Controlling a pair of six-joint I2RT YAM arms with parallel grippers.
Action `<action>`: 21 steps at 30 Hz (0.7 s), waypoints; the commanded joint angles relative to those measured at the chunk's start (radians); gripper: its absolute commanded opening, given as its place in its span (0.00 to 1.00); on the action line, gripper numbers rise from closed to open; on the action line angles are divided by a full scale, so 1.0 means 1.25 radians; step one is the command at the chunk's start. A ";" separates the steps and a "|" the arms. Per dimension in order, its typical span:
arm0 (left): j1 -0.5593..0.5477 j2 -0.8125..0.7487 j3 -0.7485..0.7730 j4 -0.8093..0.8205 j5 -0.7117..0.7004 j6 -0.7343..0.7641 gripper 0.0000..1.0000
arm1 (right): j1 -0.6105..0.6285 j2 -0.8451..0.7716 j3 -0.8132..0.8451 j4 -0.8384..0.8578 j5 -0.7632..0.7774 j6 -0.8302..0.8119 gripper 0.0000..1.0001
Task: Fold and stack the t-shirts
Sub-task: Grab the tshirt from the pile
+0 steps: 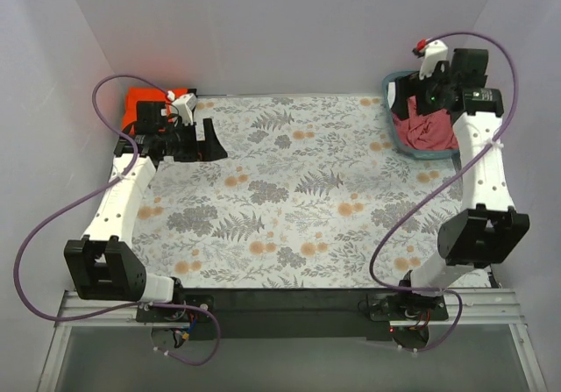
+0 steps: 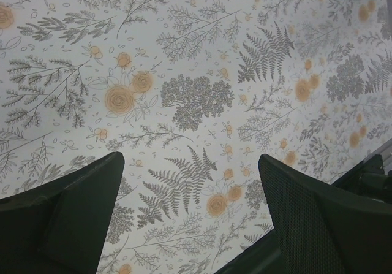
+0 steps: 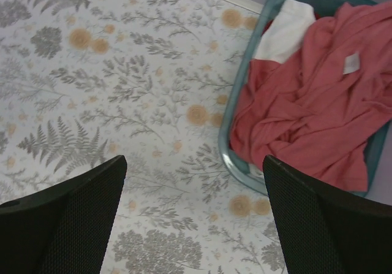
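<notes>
Left gripper [image 2: 190,161]: jaws wide, nothing between them. It hovers above the floral table [image 1: 289,190] on the far-left side, and the left wrist view shows only the printed cloth under it.

Orange t-shirt [image 1: 140,104]: folded, at the table's far-left corner, just behind the left arm's wrist and partly hidden by it. No contact with the gripper that I can see.

Right gripper [image 3: 195,161]: jaws also wide, holding nothing. It's raised over the far-right corner, near the teal basket [image 3: 230,140].

Rose-red t-shirt [image 3: 306,114]: crumpled in the basket, unfolded, filling most of it and spilling up to the rim. There's a small white label [image 3: 351,62] showing on it.

White cloth [image 3: 285,32]: bunched at one end of the basket, touching the red shirt. Can't tell what garment it is.

The basket sits on the table at the far-right corner, well apart from the orange shirt. Right gripper is above the basket's table-side edge, not touching the cloth.
</notes>
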 commanded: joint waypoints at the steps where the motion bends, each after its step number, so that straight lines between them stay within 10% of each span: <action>1: 0.001 0.007 0.046 -0.017 0.065 0.008 0.92 | -0.080 0.095 0.126 -0.025 -0.087 -0.013 0.98; 21: 0.001 0.050 0.030 0.024 0.116 -0.004 0.92 | -0.154 0.534 0.414 0.096 0.085 -0.008 0.98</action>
